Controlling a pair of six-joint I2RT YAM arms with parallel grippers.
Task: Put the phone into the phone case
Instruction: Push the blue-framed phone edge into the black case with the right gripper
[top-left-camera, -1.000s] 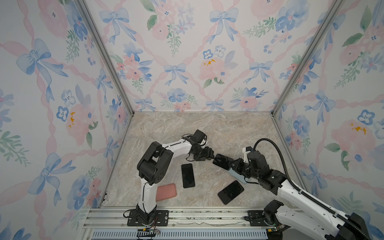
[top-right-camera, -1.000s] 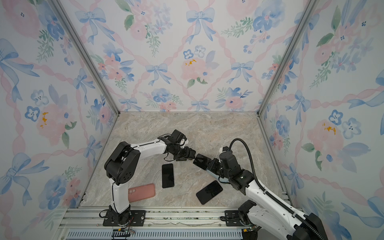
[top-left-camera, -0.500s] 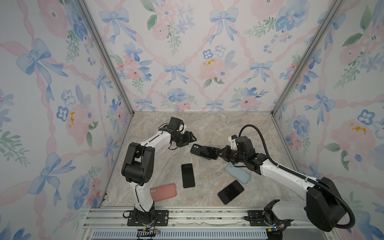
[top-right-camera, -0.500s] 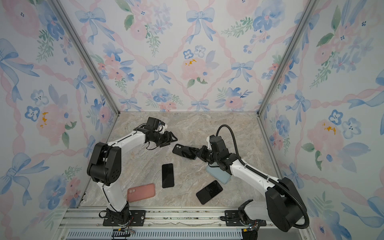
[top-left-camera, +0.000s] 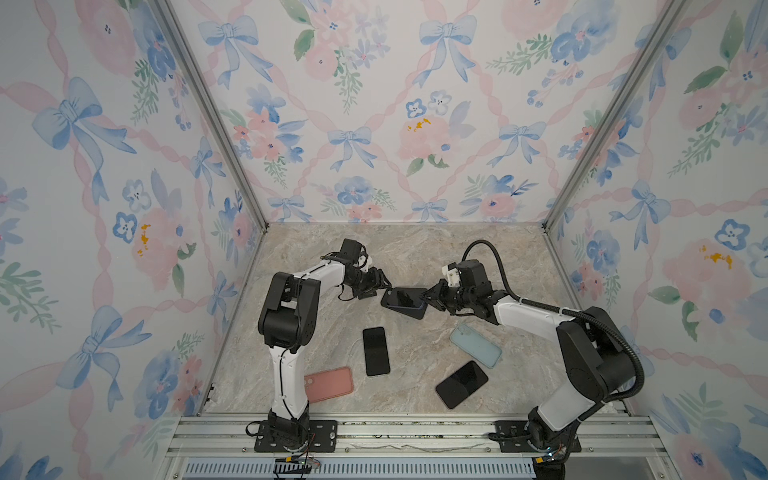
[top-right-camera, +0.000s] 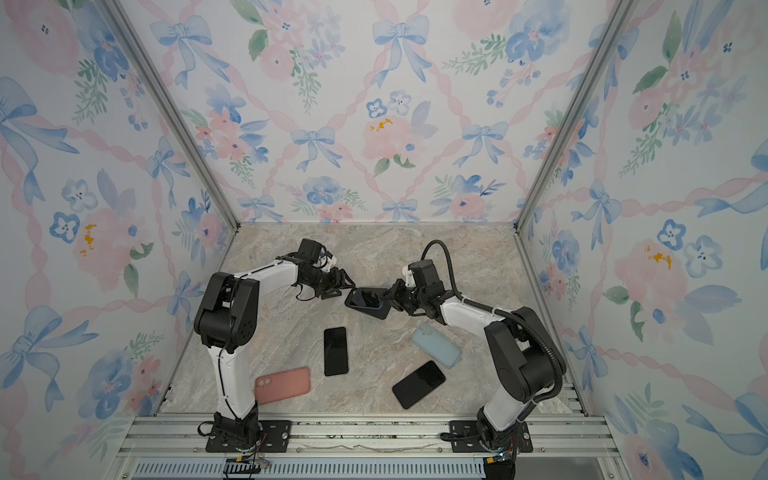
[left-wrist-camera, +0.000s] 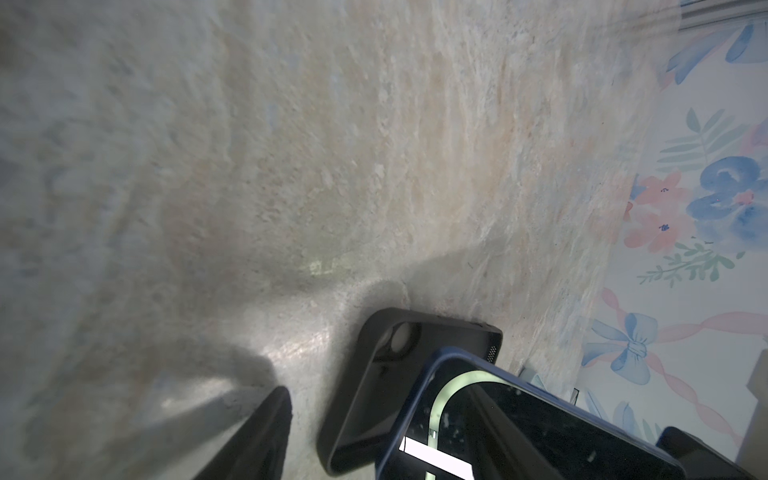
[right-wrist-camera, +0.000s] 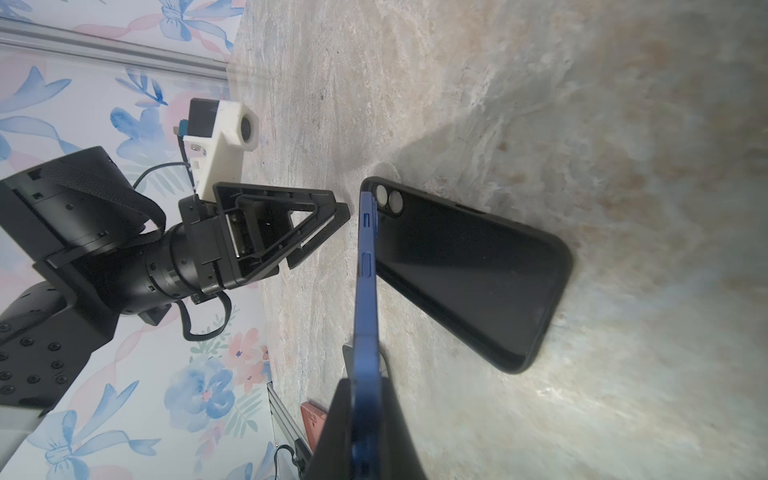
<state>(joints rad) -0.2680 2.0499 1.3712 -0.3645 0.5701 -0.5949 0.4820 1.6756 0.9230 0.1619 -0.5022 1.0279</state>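
The right hand (top-left-camera: 429, 297), clamped on the blue phone (top-left-camera: 405, 297), has brought it over the black case (right-wrist-camera: 469, 270) for seating, while the left hand (top-left-camera: 385, 286) waits alongside with its jaws apart.

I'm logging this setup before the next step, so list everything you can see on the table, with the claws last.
blue phone: one, blue-edged, tilted over the black case, held at one end
black case: one, black, flat mid-table
middle phone: one, black, flat, centre front
angled phone: one, black, flat, front right
pink case: one, pink, front left
light blue case: one, pale blue, right side
table: one, beige marble
left claw: one, black, open, empty
right claw: one, black, shut on blue phone
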